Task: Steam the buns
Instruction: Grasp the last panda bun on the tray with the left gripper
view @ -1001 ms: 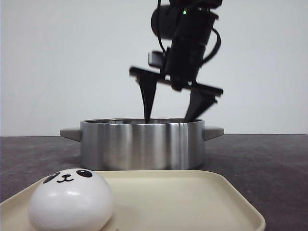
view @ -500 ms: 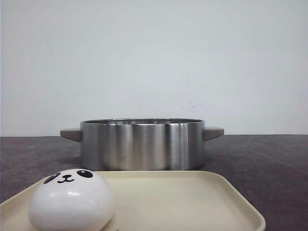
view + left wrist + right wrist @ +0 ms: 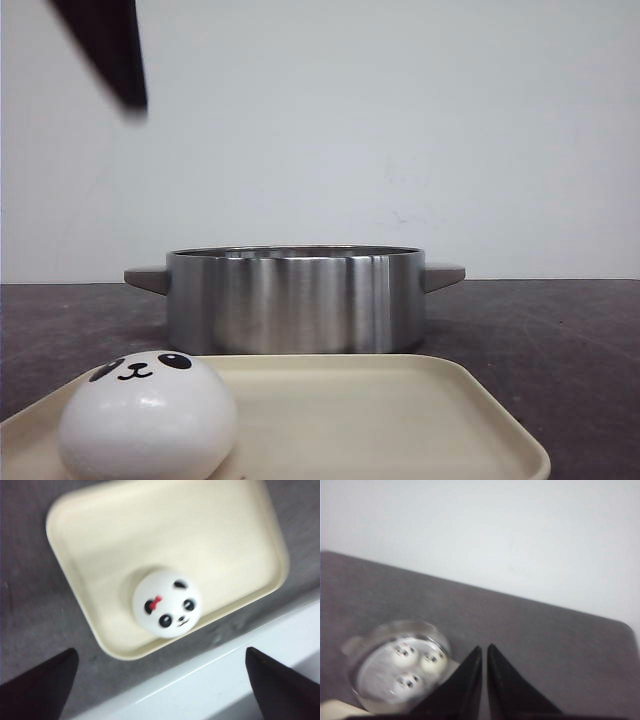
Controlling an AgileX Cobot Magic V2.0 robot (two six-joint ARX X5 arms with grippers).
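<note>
Now the wide-open left gripper (image 3: pixel 160 680) has come over the last bun (image 3: pixel 166 603) below it; three buns (image 3: pixel 415 665) sit in the pot (image 3: pixel 296 299).

Item, as we record it: plain white wall (image 3: pixel 400 130), faintly scuffed and evenly lit, filling the front view from nine through twelve to three o'clock. Below it, a dark grey tabletop (image 3: pixel 560 330) with a speckled matte surface, meeting the wall along a straight horizon.
</note>
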